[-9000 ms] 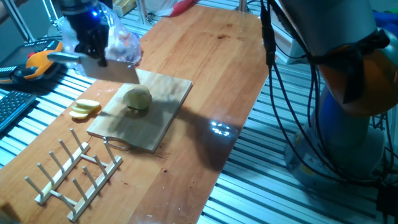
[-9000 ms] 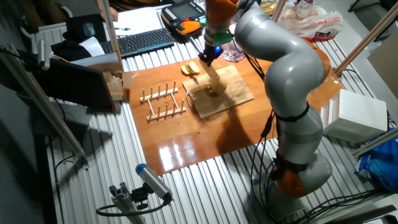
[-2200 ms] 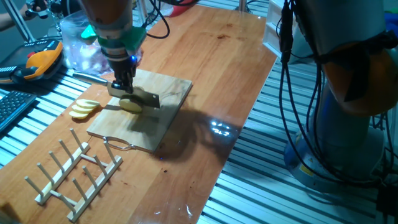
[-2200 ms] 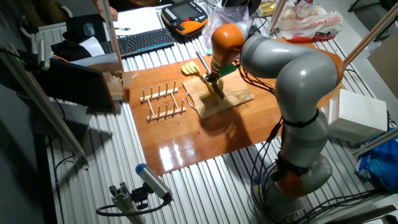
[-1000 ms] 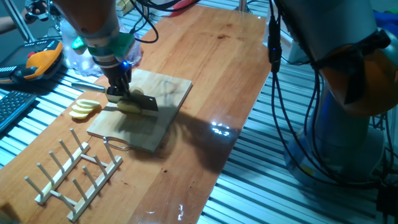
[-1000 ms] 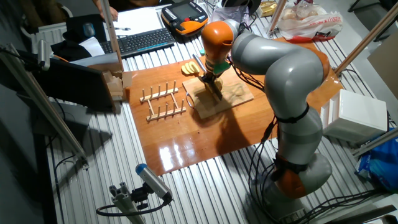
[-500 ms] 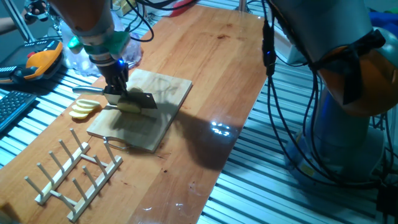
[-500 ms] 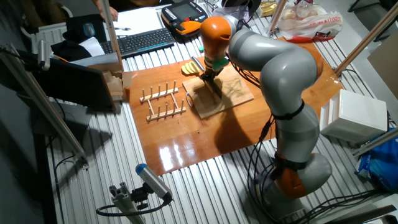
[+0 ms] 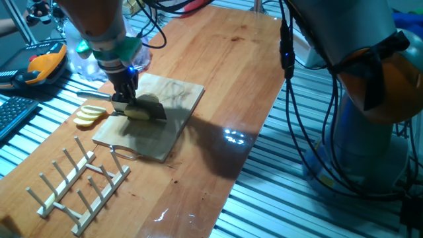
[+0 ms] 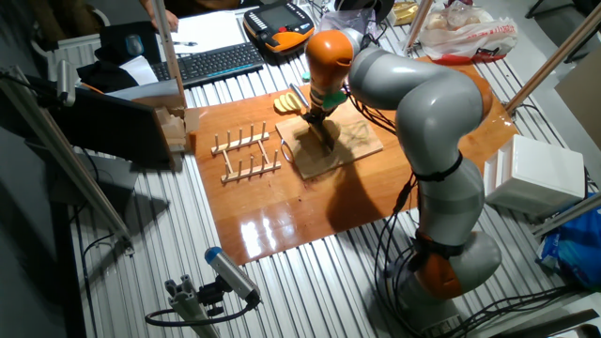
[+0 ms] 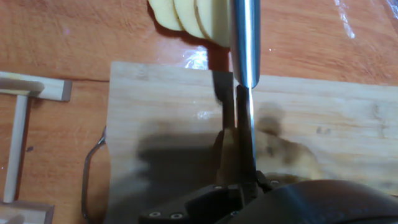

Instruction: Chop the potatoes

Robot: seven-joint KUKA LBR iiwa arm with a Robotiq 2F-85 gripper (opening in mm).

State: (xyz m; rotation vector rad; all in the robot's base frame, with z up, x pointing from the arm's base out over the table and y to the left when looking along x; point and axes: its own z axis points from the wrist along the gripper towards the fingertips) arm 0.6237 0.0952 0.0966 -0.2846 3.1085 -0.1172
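Note:
On the wooden cutting board [image 9: 168,132] lies the potato [image 9: 137,114], a pale-yellow chunk. My gripper [image 9: 124,100] is shut on a knife [image 9: 151,109], and the blade stands down in the chunk. In the hand view the knife [image 11: 244,118] runs edge-on through the potato [image 11: 283,155], with a thin piece on its left and the bulk on its right. Cut slices [image 9: 89,116] lie overlapped on the table just left of the board. These slices [image 11: 186,14] sit beyond the board's far edge in the hand view. From the other side the gripper [image 10: 317,117] hides the chunk.
A wooden peg rack [image 9: 76,182] lies on the table in front of the board. A metal loop handle [image 11: 93,171] sticks out from the board's edge. A plastic bag [image 9: 86,56], a keyboard [image 10: 211,61] and an orange pendant [image 10: 280,21] lie behind.
The gripper and knife rocked slightly left and back over the last second, with the blade staying down in the potato. Nine seconds ago the knife was raised above a whole chunk.

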